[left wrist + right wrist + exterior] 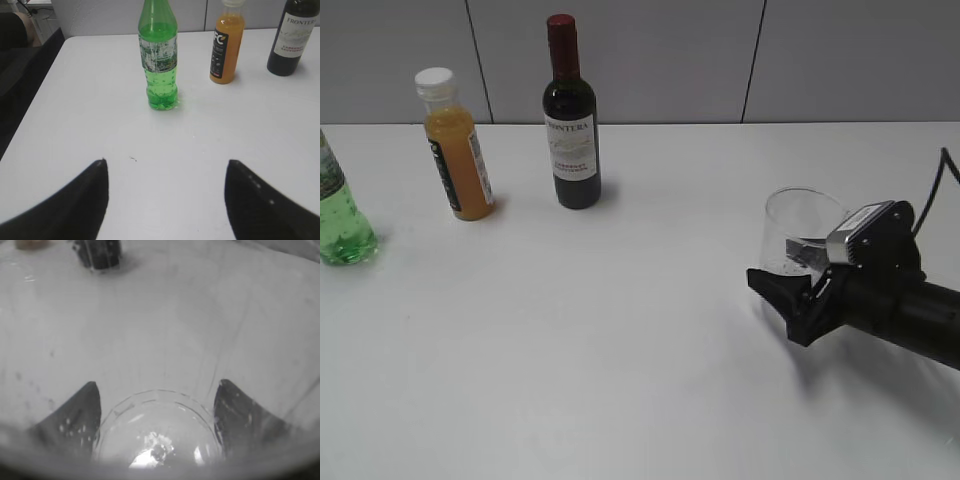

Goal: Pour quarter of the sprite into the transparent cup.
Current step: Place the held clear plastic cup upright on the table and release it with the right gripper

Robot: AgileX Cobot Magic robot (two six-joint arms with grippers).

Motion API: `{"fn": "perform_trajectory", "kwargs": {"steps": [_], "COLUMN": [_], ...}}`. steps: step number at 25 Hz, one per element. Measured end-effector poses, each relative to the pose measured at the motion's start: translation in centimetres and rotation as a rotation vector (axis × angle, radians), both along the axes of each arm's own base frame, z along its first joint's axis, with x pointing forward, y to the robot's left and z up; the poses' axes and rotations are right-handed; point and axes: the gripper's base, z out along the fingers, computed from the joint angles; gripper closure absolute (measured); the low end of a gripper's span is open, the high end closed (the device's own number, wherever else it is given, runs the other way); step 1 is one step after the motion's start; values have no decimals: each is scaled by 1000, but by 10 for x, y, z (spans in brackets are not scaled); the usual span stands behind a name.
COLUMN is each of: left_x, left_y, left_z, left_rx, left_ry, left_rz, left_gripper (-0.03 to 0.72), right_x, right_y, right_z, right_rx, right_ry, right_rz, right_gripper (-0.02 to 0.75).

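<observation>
Right tool around cup, left tool idle facing sprite.

Right tool (800,290) sits at the right side of the tabletop (620,350), one finger on each side of the cup (798,232); the right wrist view looks straight through the cup wall, fingers (75,415) dark on both sides of its base. Cannot tell if the jaws press the cup or just bracket it. Cup upright on the tabletop. Left tool (165,200) jaws wide, holding nothing; sprite (160,55) stands upright ahead of it, well apart, at the far left edge in the exterior view. Juice bottle (455,145) and wine bottle (570,115) stand further back.
</observation>
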Motion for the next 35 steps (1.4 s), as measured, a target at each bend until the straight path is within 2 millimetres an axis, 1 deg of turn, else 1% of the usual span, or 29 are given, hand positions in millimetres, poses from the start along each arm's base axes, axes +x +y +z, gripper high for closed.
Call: {"fn": "perform_trajectory", "kwargs": {"steps": [2,5,7,13,17,21,26,31,35], "left_x": [0,0,0,0,0,0,0,0,0], "left_y": [0,0,0,0,0,0,0,0,0], "left_z": [0,0,0,0,0,0,0,0,0], "left_rx": [0,0,0,0,0,0,0,0,0], "left_ry": [0,0,0,0,0,0,0,0,0], "left_rz": [0,0,0,0,0,0,0,0,0], "left_gripper": [135,135,135,135,135,135,135,135,135], "right_x": [-4,-5,-3,4,13,26,30,34,40], "right_y": [15,42,62,120,150,168,186,190,193], "right_z": [1,4,6,4,11,16,2,-14,-18], "right_rx": [-1,4,11,49,97,148,122,110,89], "right_ry": [-7,-42,-77,-142,-181,-170,-118,-70,-72], "right_rz": [77,187,258,485,620,696,827,857,853], "right_gripper": [204,204,204,204,204,204,204,204,205]}}
